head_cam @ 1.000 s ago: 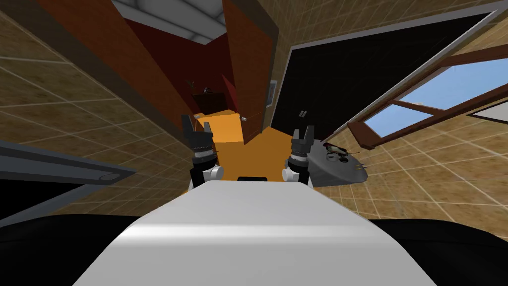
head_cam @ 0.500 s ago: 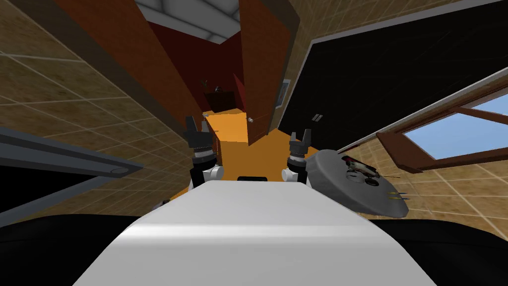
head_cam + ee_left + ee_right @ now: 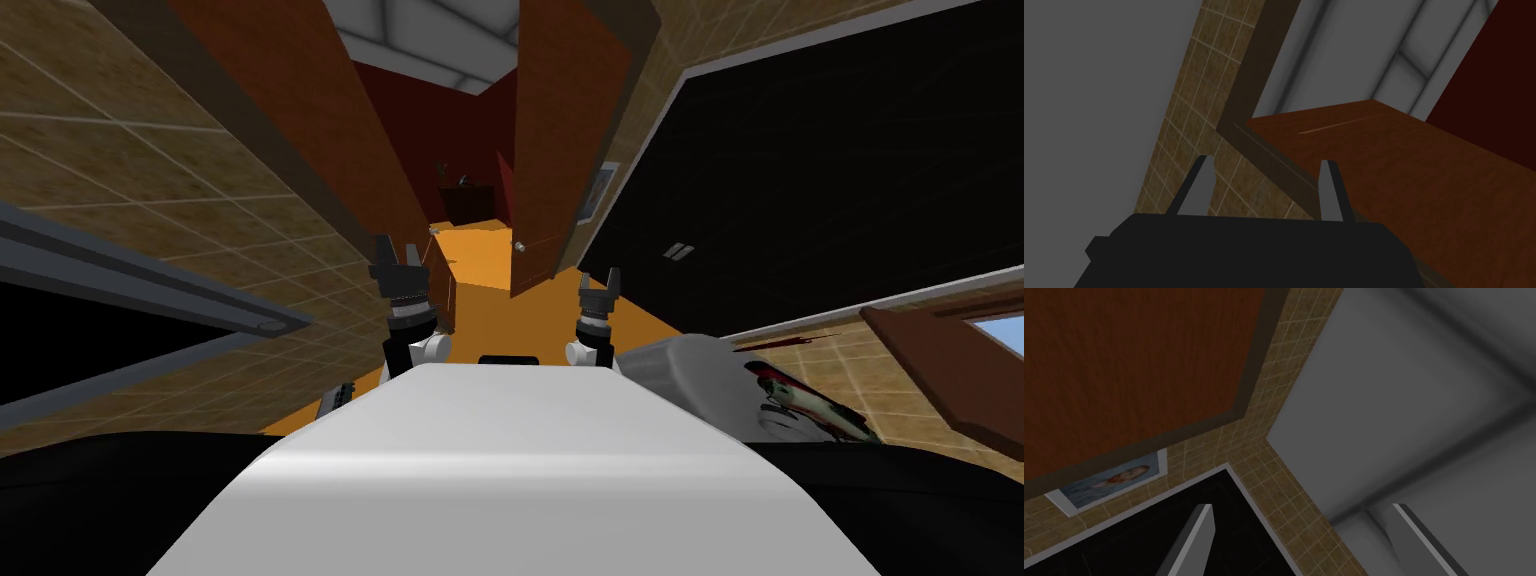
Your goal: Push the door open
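**DOORWAY APPROACH: STATUS AT CURRENT FRAME**

Brown tiled walls (image 3: 120,180) flank an opening lined by two reddish-brown wooden panels. The right door leaf (image 3: 560,150) carries a small knob (image 3: 519,244) at its far edge. The left door leaf (image 3: 330,130) faces it across an orange floor (image 3: 480,262).

**Changes against the earlier frames**
- The whole head view has shifted, so I have moved forward and turned.
- The opening now reads slightly narrower. Whether either leaf has itself swung cannot be told.
- The grey table (image 3: 680,365) now sits at the lower right, and the window (image 3: 995,325) is nearly out of frame.
- The left gripper keeps its place ahead of the torso; the right has moved a little inward.

**Grippers**
- The left gripper (image 3: 397,258) is just before the lower end of the left door leaf, fingers spread and empty. Contact cannot be told.
- The right gripper (image 3: 601,284) is near the right door leaf's lower corner, apart from it, fingers spread and empty.

**Limited visibility**
- The table is cut off, and the items on it are unclear.
- A dark cabinet (image 3: 468,203) stands beyond the opening, too small to detail.
- A black area (image 3: 820,170) lies right of the framed picture (image 3: 597,192).
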Motion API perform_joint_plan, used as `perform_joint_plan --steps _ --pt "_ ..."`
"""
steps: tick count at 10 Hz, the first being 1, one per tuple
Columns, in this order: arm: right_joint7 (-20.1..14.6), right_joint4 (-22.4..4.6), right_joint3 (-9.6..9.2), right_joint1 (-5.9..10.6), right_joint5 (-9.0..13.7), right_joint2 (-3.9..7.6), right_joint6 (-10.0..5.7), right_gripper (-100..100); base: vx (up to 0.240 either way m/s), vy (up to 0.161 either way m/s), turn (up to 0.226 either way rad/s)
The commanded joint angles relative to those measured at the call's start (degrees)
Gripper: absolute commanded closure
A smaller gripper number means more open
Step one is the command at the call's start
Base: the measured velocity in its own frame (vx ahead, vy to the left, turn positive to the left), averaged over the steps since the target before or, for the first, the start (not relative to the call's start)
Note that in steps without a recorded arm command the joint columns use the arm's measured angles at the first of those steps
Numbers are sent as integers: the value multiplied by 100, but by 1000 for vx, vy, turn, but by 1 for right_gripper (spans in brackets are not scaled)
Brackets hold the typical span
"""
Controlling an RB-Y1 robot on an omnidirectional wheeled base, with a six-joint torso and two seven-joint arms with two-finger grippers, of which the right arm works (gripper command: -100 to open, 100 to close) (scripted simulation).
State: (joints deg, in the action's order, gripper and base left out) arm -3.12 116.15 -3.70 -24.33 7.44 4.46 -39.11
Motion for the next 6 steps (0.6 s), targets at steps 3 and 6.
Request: perform_joint_plan --steps 3,6 --pt "-363 -319 7 43 267 58 -82 -100 140 -52 244" --pt "-651 -612 9 82 482 93 -175 -100 111 -69 235"
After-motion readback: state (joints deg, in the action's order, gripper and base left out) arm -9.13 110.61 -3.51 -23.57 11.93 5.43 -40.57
